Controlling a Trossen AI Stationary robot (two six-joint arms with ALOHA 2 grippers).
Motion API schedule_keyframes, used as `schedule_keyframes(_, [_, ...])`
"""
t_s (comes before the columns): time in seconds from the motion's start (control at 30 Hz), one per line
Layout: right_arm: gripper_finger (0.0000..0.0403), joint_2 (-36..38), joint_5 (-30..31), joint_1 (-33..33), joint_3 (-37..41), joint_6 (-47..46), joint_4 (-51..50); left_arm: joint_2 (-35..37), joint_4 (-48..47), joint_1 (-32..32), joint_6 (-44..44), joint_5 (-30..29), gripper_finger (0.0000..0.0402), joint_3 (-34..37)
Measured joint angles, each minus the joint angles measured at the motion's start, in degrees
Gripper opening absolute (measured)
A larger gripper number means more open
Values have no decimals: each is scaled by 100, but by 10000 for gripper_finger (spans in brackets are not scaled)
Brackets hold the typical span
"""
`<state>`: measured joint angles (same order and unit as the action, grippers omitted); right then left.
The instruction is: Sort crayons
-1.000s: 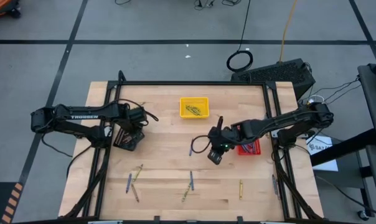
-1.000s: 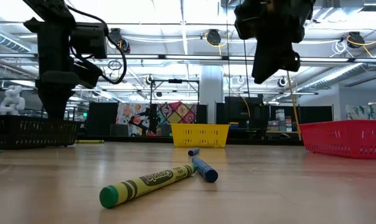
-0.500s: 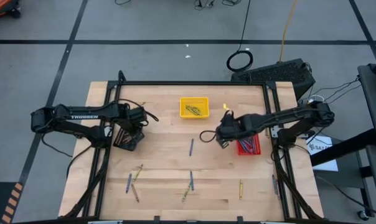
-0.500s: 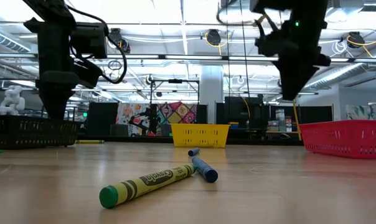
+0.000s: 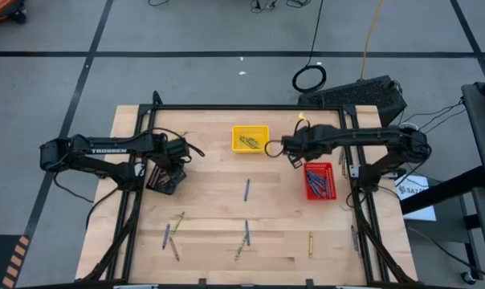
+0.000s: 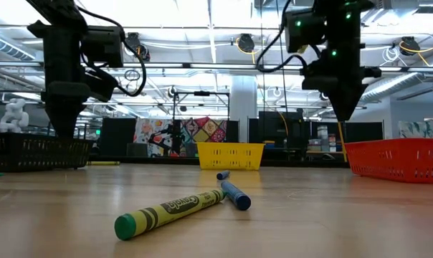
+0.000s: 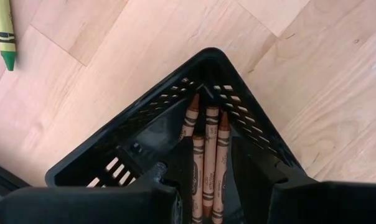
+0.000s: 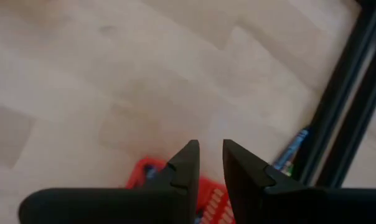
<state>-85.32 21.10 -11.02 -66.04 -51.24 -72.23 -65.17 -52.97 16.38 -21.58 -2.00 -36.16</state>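
Brown crayons (image 7: 206, 155) lie in the black tray (image 5: 164, 178) at the table's left. My left gripper (image 7: 211, 186) hangs open just above them, fingers pointing down into the tray. My right gripper (image 5: 295, 156) is in the air between the yellow tray (image 5: 250, 138) and the red tray (image 5: 319, 181). Its fingers (image 8: 211, 155) stand narrowly apart with nothing between them. A blue crayon (image 5: 246, 189) lies at mid table. Several more crayons lie flat near the front edge, among them a yellow one (image 6: 170, 211) crossing a blue one (image 6: 234, 193).
The yellow tray holds olive-yellow crayons and the red tray holds blue ones. Black frame rails (image 5: 351, 160) run along the table's sides and far edge. A blue crayon (image 8: 294, 149) lies beside the right rail. A yellow crayon (image 7: 4, 31) lies on the wood near the black tray.
My right gripper has travelled from mid table, beside the lone blue crayon, toward the far edge and a little right, past the red tray's left side. It has rolled and tipped and its fingers now point down at a slant. The blue crayon has stayed where it lay.
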Motion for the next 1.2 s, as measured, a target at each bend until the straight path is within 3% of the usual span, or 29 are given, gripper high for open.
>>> schedule_keyframes(0.4, [59,320,-35,-1507,48,905,8,0,-3,-2,2,-170,101,0])
schedule_keyframes(0.53, [59,720,-453,-1910,461,1038,223,0,-4,-2,2,-170,101,0])
schedule_keyframes(0.93, [59,2083,-792,-2458,1837,469,683,0,-4,-2,0,-171,101,0])
schedule_keyframes(1.2, [59,2212,-1086,-2837,2119,365,950,0,0,-2,-2,-170,101,0])
